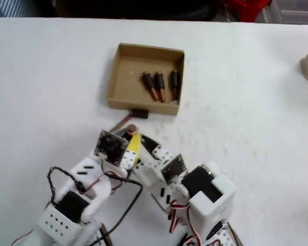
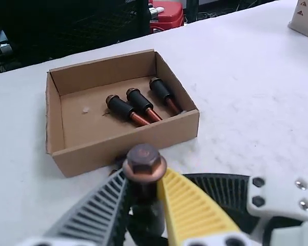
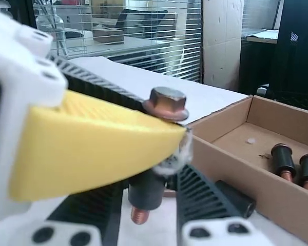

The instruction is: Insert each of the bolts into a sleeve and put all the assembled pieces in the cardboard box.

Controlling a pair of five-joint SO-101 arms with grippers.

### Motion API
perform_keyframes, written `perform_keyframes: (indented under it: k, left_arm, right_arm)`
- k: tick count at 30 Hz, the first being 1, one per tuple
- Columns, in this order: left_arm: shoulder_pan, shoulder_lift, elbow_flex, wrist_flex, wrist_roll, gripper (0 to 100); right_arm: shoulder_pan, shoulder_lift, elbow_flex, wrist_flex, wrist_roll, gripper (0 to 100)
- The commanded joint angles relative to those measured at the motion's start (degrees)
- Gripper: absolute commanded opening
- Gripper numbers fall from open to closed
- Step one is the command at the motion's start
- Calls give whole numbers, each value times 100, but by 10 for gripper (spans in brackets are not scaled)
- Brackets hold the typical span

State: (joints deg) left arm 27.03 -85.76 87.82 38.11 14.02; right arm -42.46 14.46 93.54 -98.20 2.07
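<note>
1. While clamped on the upright bolt (image 2: 145, 160) just under its hex head, the left gripper (image 2: 143, 177) sits near the box's (image 1: 143, 50) front wall.
2. A sleeve (image 3: 145, 192) sits on the bolt's shaft, with the copper tip poking out below.
3. The right gripper (image 3: 149, 200) flanks that sleeve; whether it grips cannot be told.
4. A loose sleeve (image 1: 139, 114) lies against the box's front wall.
5. Three assembled pieces (image 1: 159, 84) lie inside the box.

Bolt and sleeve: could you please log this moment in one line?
left gripper: holds bolt | right gripper: holds sleeve | cardboard box: three assemblies
</note>
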Motion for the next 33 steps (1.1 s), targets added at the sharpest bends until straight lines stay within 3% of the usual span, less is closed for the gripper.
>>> perform_keyframes:
  k: [1, 7, 9, 16, 33]
  left_arm:
    - [-66, 75, -35, 35, -35, 61]
    - [-66, 75, 70, -88, 18, 341]
    - [-66, 75, 70, -79, 26, 387]
    - [-101, 66, 18, -105, 290, 391]
    - [-971, 66, -941, -123, 651, 391]
  right_arm:
    - [136, -75, 9, -40, 70, 16]
    - [145, -75, 9, -40, 70, 16]
    - [145, -75, 9, -40, 70, 16]
    - [145, -75, 9, -40, 70, 16]
    - [145, -75, 9, -40, 70, 16]
